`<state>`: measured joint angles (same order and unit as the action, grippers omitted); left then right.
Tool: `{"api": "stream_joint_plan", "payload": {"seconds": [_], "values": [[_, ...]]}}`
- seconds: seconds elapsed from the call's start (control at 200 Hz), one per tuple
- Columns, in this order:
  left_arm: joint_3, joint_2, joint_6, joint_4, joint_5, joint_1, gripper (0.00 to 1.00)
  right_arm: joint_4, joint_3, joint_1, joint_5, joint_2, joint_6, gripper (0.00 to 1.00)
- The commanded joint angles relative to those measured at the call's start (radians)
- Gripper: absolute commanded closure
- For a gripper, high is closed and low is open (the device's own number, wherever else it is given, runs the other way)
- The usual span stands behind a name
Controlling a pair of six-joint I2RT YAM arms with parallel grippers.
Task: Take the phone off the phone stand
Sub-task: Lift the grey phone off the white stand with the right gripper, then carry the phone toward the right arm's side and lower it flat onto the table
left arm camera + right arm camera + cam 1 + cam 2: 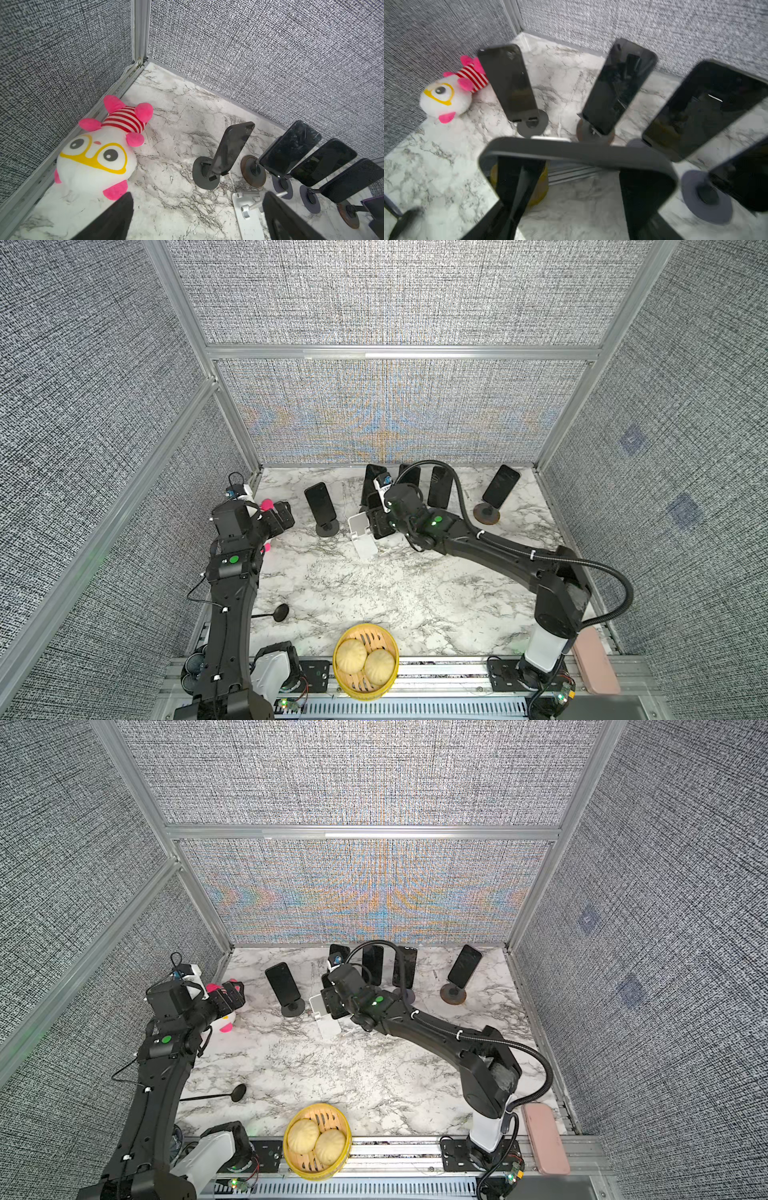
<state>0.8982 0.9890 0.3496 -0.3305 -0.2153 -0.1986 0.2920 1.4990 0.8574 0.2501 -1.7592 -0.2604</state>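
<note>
The right tool (pixel 577 205) pinches the phone (pixel 579 152) across its side edges, probably so it can lift clear of the cradle lip. The white phone stand (pixel 360 533) sits just beside that tool and looks bare. The left tool (pixel 197 220) hangs spread wide and empty above the plush toy (pixel 93 158), likely keeping clear.

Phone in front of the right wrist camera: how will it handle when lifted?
Probably stiff: the phone is a flat slab, so no flex. Likely slippery: its glossy screen mirrors the fingers, so squeeze the edges. The white stand by it looks thin and light, so it might slide on the smooth marble table if the phone drags.
</note>
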Motion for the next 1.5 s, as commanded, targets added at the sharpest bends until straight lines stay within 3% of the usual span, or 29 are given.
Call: {"api": "stream_joint_plan", "payload": {"seconds": [0.0, 0.25, 0.52, 0.655, 0.78, 1.01, 1.185, 1.496], "values": [[0.001, -0.005, 0.001, 0.009, 0.006, 0.001, 0.02, 0.284, -0.012, -0.023, -0.028, 0.064, -0.024, 0.4], [0.013, 0.005, -0.027, -0.028, 0.038, 0.026, 0.02, 0.593, -0.097, -0.185, -0.111, 0.244, -0.041, 0.52], [0.033, 0.037, -0.061, -0.07, 0.069, 0.089, 0.02, 0.923, -0.118, -0.495, -0.245, 0.264, 0.116, 0.56], [0.035, 0.044, -0.068, -0.077, 0.077, 0.101, 0.02, 0.941, -0.172, -0.581, -0.245, 0.25, 0.158, 0.62], [0.038, 0.043, -0.072, -0.083, 0.081, 0.106, 0.02, 0.902, -0.184, -0.631, -0.225, 0.226, 0.166, 0.82], [0.036, 0.035, -0.08, -0.087, 0.088, 0.113, 0.02, 0.746, -0.276, -0.739, -0.275, 0.108, 0.238, 0.85], [0.039, 0.038, -0.079, -0.087, 0.082, 0.114, 0.02, 0.668, -0.298, -0.748, -0.31, 0.06, 0.236, 0.87], [0.038, 0.041, -0.079, -0.086, 0.078, 0.114, 0.02, 0.573, -0.287, -0.749, -0.267, -0.014, 0.264, 0.78]]}}
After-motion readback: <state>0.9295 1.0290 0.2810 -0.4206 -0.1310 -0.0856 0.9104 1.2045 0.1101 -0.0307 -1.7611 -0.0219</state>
